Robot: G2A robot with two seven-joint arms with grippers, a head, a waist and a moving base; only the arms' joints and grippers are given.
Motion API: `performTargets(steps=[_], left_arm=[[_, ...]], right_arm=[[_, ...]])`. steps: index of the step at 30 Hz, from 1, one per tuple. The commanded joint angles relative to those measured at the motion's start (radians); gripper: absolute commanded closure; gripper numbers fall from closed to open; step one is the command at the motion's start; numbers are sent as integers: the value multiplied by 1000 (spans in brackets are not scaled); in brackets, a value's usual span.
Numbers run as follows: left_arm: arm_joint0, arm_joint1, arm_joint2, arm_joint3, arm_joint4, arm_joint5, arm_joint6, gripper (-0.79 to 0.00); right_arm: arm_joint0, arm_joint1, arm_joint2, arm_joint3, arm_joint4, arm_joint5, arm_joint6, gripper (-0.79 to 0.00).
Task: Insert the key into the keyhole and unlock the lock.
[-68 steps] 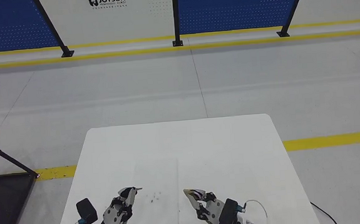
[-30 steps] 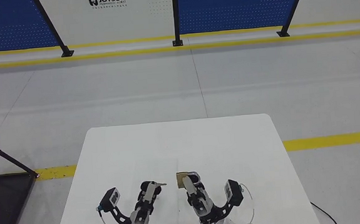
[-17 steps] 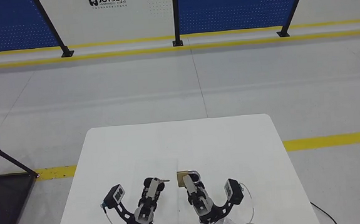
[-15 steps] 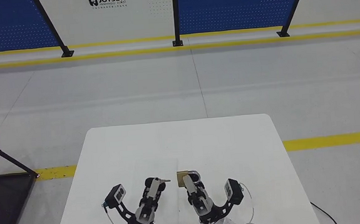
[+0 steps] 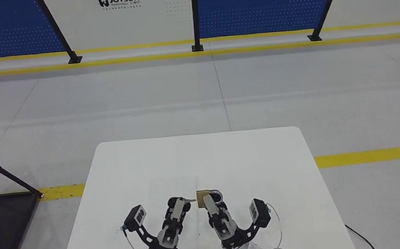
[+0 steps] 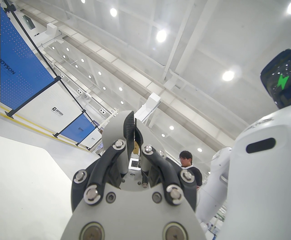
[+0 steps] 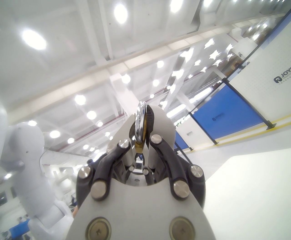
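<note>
Both arms are held up above the near edge of the tabletop (image 5: 258, 155), with the two grippers side by side, pointing up and forward and almost touching.

The left gripper (image 6: 133, 127) is clamped shut on the key (image 6: 136, 146); the small brassy bit you can see between the pads is the lock beyond them. The right gripper (image 7: 145, 114) is squeezed onto the lock (image 7: 139, 136), with the silver shackle poking out at the fingertips and the brass body down between the fingers.

So as I read it, pickup is done for both parts and they're lined up face to face. From above, the key tip sits just beside the lock, but it's too tiny to say if it's actually in the keyhole yet. My guess is we're right at insertion. Still left to do is pushing it fully in, turning it, and popping the shackle, which looks closed for now.
</note>
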Motion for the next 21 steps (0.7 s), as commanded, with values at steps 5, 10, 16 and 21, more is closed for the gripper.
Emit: performTargets(steps=[5,10,16,21], left_arm=[[9,-21,-13,5,15,-1,-1,0],[15,-38,-21,8,23,-6,-6,0],[24,-57,-33,9,24,-12,-13,0],[32,-69,-40,6,29,-12,-12,0]], right_arm=[[0,0,0,0,0,0,0,0],[0,0,0,0,0,0,0,0],[0,0,0,0,0,0,0,0],[0,0,0,0,0,0,0,0]])
